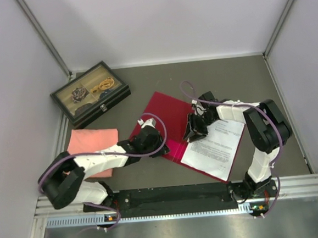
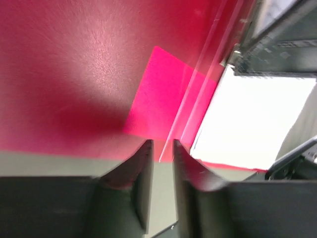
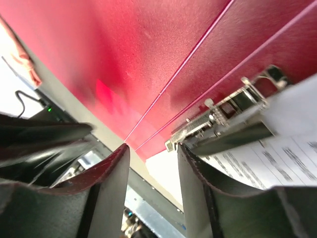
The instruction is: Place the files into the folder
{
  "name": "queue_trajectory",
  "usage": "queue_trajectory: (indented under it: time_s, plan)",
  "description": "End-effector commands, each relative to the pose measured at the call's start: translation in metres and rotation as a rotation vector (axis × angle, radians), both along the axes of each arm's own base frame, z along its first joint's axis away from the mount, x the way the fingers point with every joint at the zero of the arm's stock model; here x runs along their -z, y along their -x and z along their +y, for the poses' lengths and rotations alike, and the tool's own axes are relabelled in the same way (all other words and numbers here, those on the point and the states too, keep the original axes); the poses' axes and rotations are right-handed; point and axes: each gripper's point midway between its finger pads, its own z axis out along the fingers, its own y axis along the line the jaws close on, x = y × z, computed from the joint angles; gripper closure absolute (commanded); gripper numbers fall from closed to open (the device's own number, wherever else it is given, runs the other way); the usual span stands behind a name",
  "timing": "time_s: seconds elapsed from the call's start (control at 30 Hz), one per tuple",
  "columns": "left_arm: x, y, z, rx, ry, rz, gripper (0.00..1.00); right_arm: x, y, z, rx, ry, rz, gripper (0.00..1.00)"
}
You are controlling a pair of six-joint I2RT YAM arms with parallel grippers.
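Note:
The red folder (image 1: 166, 110) lies open on the table. The files (image 1: 216, 145), white printed sheets, lie on its right half beside the metal clip (image 3: 218, 116). My left gripper (image 1: 162, 148) is at the near edge of the folder's left cover (image 2: 74, 64), next to the pink sticker (image 2: 158, 99). Its jaws (image 2: 162, 144) stand a narrow gap apart with nothing between them. My right gripper (image 1: 194, 130) hovers low over the spine, open and empty (image 3: 152, 148). Its right finger is close to the clip and the files (image 3: 277, 158).
A dark glass-lid box (image 1: 90, 93) with small items stands at the back left. A salmon-pink cloth (image 1: 92, 143) lies left of the folder, partly under my left arm. Grey walls close the table's sides and back.

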Motion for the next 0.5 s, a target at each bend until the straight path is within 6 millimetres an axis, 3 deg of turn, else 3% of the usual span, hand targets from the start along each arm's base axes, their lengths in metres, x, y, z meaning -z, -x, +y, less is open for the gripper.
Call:
queue_trajectory:
  time_s: [0.0,0.17,0.27,0.37,0.4,0.47]
  plan:
    - [-0.034,-0.007,0.021,-0.009,-0.045,-0.113,0.67,-0.028,-0.025,-0.013,0.002,0.062,-0.134,0.54]
    - [-0.057,-0.011,0.034,-0.014,-0.051,-0.164,0.54,-0.032,-0.018,-0.020,0.009,0.082,-0.123,0.50]
    - [-0.071,-0.023,0.050,-0.064,-0.071,-0.196,0.45,-0.037,-0.015,-0.029,0.032,0.112,-0.150,0.49]
    - [-0.079,-0.037,0.062,-0.060,-0.044,-0.195,0.37,-0.050,-0.021,-0.045,0.073,0.200,-0.221,0.49]
    - [-0.079,-0.048,0.072,-0.090,-0.044,-0.187,0.25,-0.046,-0.025,-0.063,0.114,0.309,-0.241,0.49]
    - [-0.086,-0.052,0.070,-0.034,-0.003,-0.176,0.21,-0.045,-0.030,-0.082,0.171,0.415,-0.265,0.48]
